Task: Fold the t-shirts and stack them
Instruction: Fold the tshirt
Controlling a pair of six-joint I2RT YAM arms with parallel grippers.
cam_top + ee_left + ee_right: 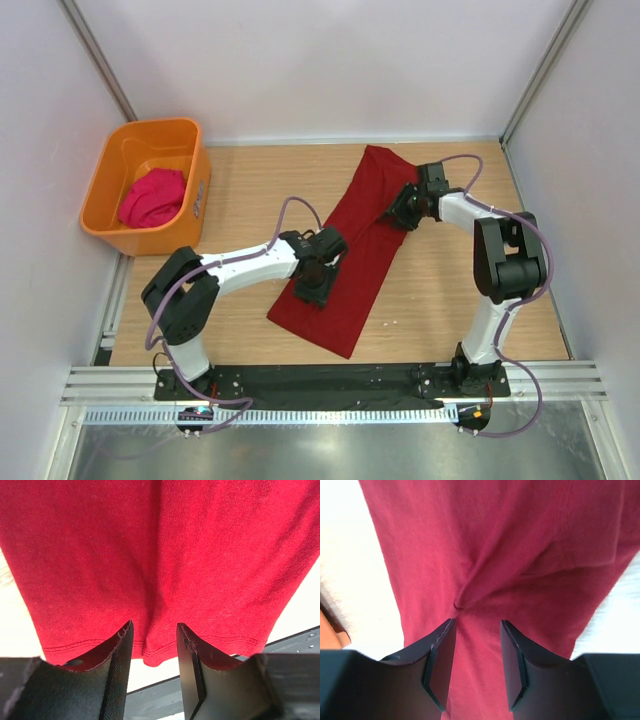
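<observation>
Where the overhead view takes in the whole worktop (440, 300), it alone shows both t-shirts: the dark crimson t-shirt (350, 290) lies as a long narrow strip running slantwise from the middle of the far edge toward the middle of the near edge, and the magenta-pink t-shirt (152, 197) sits bunched inside the orange tub (100, 190) at the far left corner. The same view places the left gripper (312, 290) over the near part of the strip and the right gripper (397, 215) over its far part, toward the right edge. It does not resolve how the fingers stand.

The left wrist view supplies this for the left gripper (154, 626): its fingers (117, 665) are apart by a modest gap, the tips at the cloth close to the stitched hem (75, 645), with a lengthwise crease passing between them. The right wrist view shows the right gripper (477, 622) likewise parted, its fingers (440, 665) down over the crimson cloth. Creases radiate from a small pucker (458, 604) just beyond one tip. Neither wrist view settles whether any cloth is actually pinched
</observation>
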